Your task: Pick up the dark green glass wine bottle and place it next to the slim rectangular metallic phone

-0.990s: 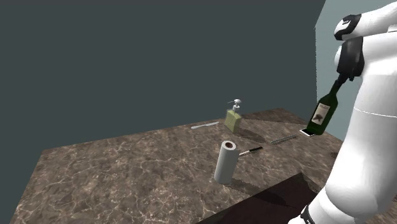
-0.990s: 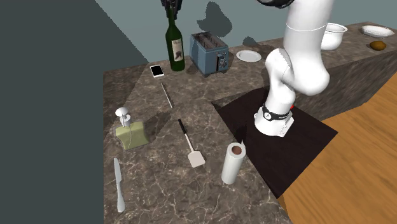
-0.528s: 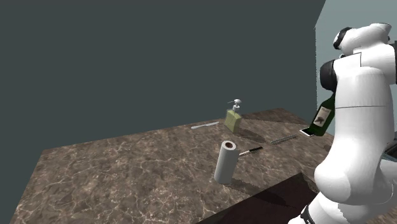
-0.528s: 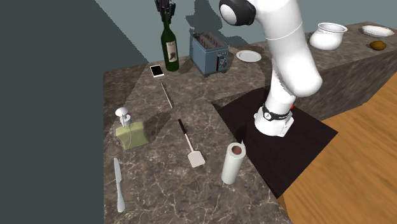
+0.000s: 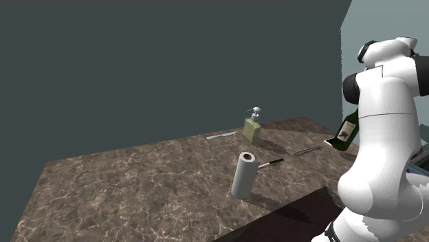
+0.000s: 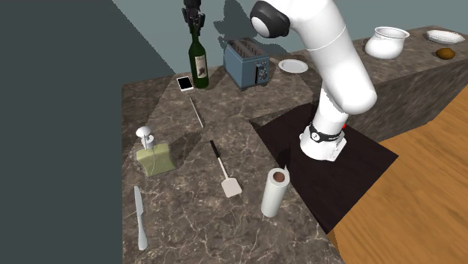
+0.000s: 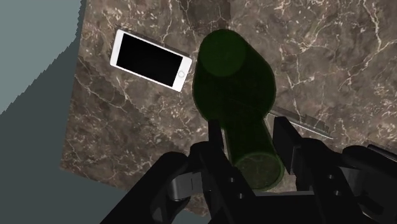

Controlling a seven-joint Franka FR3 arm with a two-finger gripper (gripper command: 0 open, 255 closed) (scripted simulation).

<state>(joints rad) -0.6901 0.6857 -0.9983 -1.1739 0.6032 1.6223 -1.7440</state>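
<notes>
The dark green wine bottle (image 6: 198,63) stands upright with a pale label, its base at or just above the marble countertop (image 6: 180,195); I cannot tell whether it touches. My gripper (image 6: 194,16) is shut on the bottle's neck from above. In the wrist view the fingers (image 7: 215,139) clasp the neck of the bottle (image 7: 234,83), with my gripper (image 7: 249,141) centred over it. The slim white-rimmed phone (image 6: 184,82) lies flat, dark screen up, close beside the bottle's base; the phone (image 7: 151,59) is apart from it. In the shoulder view, the bottle (image 5: 347,130) peeks from behind the arm.
A blue-grey toaster (image 6: 247,63) stands just to the second exterior view's right of the bottle. A thin rod (image 6: 197,114), soap dispenser (image 6: 154,154), spatula (image 6: 223,171), paper towel roll (image 6: 274,192) and knife (image 6: 139,218) lie on the counter. The counter's back edge runs behind the phone.
The bottle, still gripped, has moved toward the second exterior view's left and down, closer to the phone. The arm has swung over with it.
</notes>
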